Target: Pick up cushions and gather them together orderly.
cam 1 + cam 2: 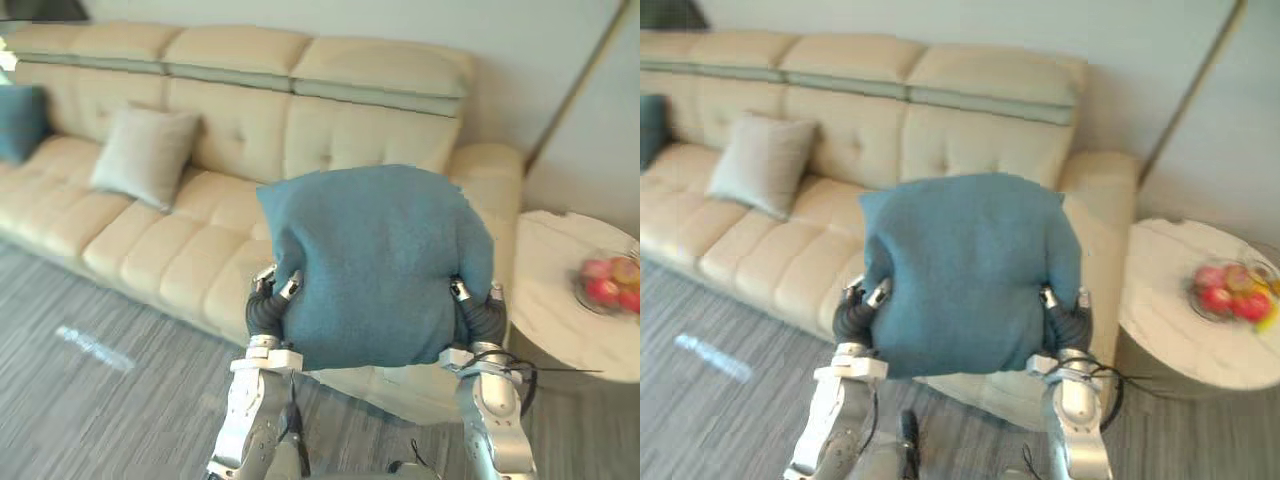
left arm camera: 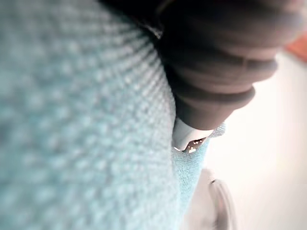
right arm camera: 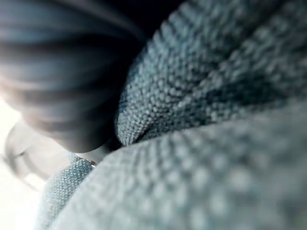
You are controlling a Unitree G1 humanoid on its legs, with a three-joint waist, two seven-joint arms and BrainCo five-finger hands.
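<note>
1. Setting: a living room with a pale wall, a grey striped floor (image 1: 100, 400) and a long cream sofa (image 1: 200, 250) with a buttoned back and padded seat panels. A round white side table (image 1: 560, 330) stands just past the sofa's right arm and carries a bowl of fruit (image 1: 610, 285).
2. Task item: a teal cushion (image 1: 375, 265) is held off the sofa, upright and face-on to the head camera, in front of the sofa's right-hand seat.
3. Hands: the left hand (image 1: 262, 315) bears on the cushion's lower left edge and the right hand (image 1: 482, 320) on its lower right edge, so the cushion is clamped between them. Both hands are partly open and in sight at the cushion's edges; whether one is open wider than the other cannot be told.
4. Deciding relation: a grey cushion (image 1: 145, 155) leans against the sofa back well to the robot's left of the held one. A second teal cushion (image 1: 20, 120) sits farther left, at the sofa's far end. Gathering would likely mean carrying the load leftward; the left arm is the nearer.
5. Shape: the held cushion is roughly square with no marked long axis, plump, with soft corners.
6. Material: the wrist views show a coarse, nubbly woven cover that dents under pressure. It is judged light and yielding, and likely to sag if one side is released.
</note>
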